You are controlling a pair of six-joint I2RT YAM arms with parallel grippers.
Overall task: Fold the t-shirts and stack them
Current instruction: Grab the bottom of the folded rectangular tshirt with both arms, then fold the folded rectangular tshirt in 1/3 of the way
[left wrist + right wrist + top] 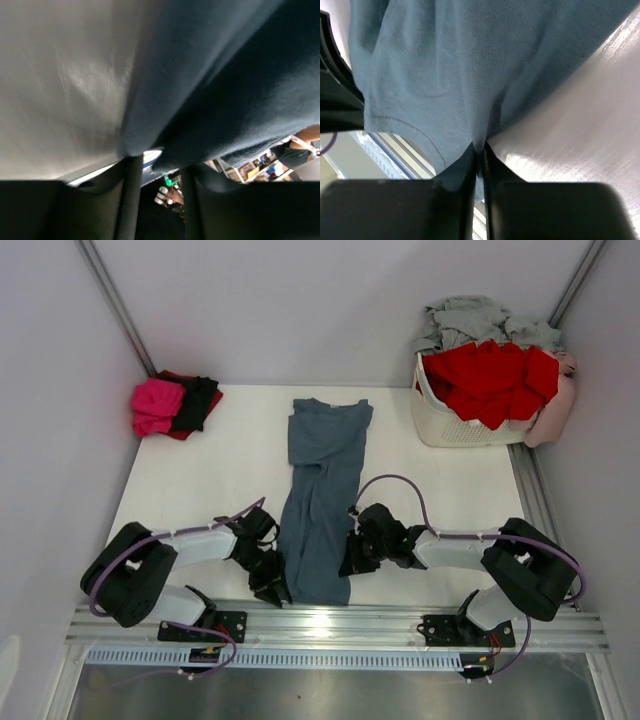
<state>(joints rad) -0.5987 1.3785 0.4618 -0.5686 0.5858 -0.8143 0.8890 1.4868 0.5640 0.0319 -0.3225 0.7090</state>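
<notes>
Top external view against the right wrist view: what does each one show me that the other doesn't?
Only the top external view shows the whole layout: the white basket heaped with red shirts, the pink, black and red pile at far left, and the left gripper. Only the right wrist view shows the stitched hem up close, with cloth pinched between closed fingers. Both show the blue-grey t-shirt and the right gripper at its edge.
</notes>
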